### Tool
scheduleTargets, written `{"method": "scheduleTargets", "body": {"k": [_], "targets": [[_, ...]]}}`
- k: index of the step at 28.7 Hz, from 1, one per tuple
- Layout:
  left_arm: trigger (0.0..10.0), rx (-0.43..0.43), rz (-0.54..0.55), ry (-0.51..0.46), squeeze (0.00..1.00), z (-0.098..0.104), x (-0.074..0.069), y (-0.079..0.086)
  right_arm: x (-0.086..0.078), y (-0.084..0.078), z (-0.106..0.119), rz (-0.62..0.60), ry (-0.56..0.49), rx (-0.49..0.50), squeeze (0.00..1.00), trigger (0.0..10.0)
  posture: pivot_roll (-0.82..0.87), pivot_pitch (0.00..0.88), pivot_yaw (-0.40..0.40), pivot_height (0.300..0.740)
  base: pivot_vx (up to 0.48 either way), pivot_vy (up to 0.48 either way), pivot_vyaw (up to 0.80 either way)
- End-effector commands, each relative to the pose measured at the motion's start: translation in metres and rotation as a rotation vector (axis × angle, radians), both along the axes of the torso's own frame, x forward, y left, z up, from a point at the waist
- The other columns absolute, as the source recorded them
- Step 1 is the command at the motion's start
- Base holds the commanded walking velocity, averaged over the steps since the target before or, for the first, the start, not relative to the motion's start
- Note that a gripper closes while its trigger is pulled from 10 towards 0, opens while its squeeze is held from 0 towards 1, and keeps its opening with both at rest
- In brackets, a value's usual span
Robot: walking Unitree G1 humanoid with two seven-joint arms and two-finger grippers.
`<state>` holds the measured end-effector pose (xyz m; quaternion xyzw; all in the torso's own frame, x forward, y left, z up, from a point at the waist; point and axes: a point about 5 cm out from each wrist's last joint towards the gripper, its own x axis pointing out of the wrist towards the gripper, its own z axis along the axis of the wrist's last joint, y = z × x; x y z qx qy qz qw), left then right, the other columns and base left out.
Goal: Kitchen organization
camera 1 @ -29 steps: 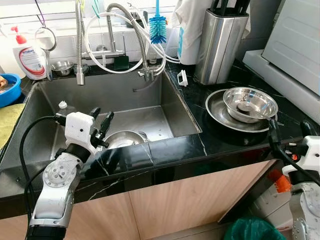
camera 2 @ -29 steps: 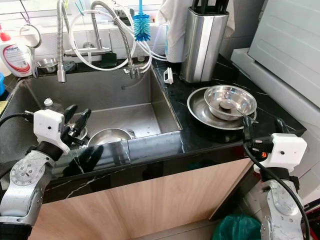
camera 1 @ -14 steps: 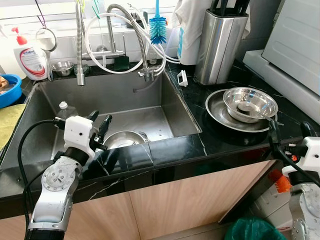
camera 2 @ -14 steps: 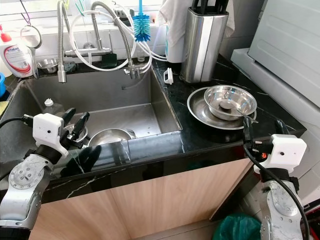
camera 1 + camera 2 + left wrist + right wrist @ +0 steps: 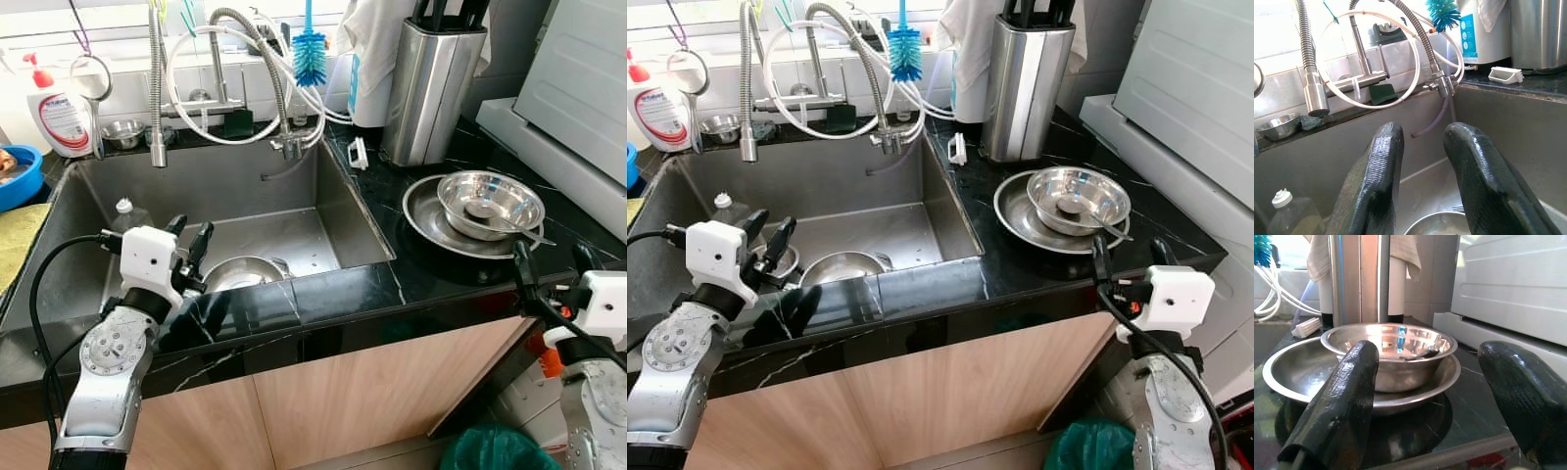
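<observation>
A steel bowl lies on the floor of the sink. My left gripper hovers open just above the sink's front left, with the bowl below its fingers and nothing held. On the black counter to the right, a smaller steel bowl with a spoon in it sits inside a wide steel dish. At the counter's front right edge my right gripper stands open, level with the stacked bowl and short of it.
A pull-down faucet hose hangs over the sink, and a small bottle stands inside at the left. A soap bottle, blue brush and steel knife block line the back. A white appliance stands at right.
My left gripper has drifted a little left over the sink. My right gripper has edged left, closer to the stacked dishes. The bowls have not moved.
</observation>
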<state>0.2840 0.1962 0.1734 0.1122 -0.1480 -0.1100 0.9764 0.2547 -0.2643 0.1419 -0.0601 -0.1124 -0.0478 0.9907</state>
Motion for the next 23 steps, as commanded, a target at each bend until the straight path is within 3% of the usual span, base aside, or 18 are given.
{"method": "scheduleTargets", "body": {"k": [1, 6, 23], "targets": [[10.0, 0.012, -0.005, -0.011, 0.00, 0.002, 0.000, -0.003, 0.004, -0.004, 0.004, -0.012, -0.009, -0.001, 0.00, 10.0, 0.04, 0.012, 0.004, 0.740, 0.000, 0.000, 0.00], [10.0, 0.013, -0.007, -0.009, 0.00, 0.002, -0.002, -0.003, 0.014, -0.013, 0.007, -0.055, -0.011, -0.005, 0.00, 10.0, 0.05, 0.017, -0.001, 0.740, 0.000, 0.000, 0.00], [10.0, 0.010, 0.002, -0.013, 0.00, 0.004, -0.002, -0.003, 0.019, -0.010, 0.001, -0.037, 0.012, 0.009, 0.00, 10.0, 0.05, 0.017, -0.005, 0.740, 0.000, 0.000, 0.00]]}}
